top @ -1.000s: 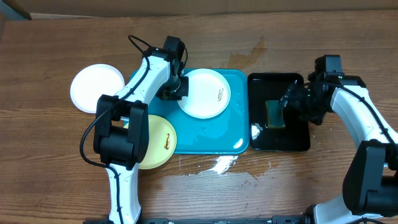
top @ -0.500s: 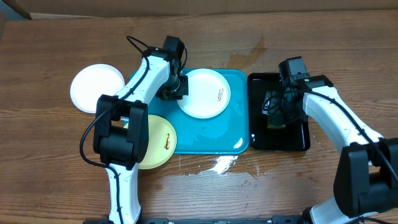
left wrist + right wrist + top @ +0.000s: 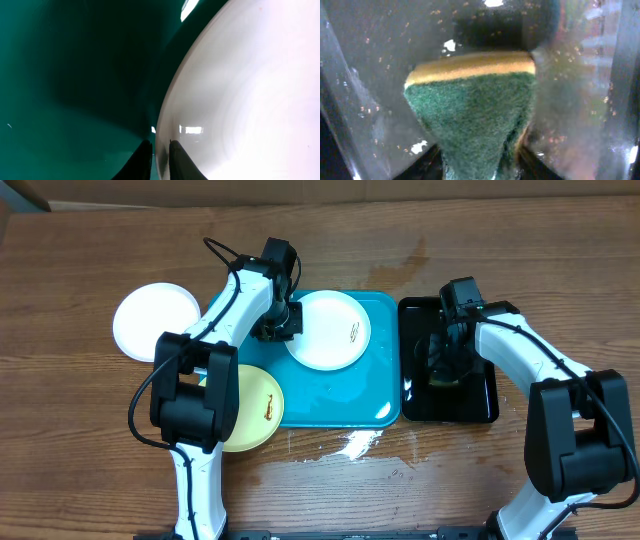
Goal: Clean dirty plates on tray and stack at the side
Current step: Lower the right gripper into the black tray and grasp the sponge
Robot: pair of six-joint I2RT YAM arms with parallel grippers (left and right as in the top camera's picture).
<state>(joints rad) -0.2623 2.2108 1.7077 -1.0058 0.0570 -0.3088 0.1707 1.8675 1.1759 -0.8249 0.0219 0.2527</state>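
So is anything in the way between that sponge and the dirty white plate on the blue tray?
Nothing visible. Between the sponge and the white plate lie only the rim of the black tray and bare blue tray. The left gripper straddles the plate's left edge.

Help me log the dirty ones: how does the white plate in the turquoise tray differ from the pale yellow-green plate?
Colour aside, the white round plate lies inside the turquoise plastic tray; the pale yellow-green round plate overhangs its front-left corner. The left gripper's fingers straddle the white plate's rim; no fingers hold the yellow-green one. Both are similar in size, each with a small dark smear.
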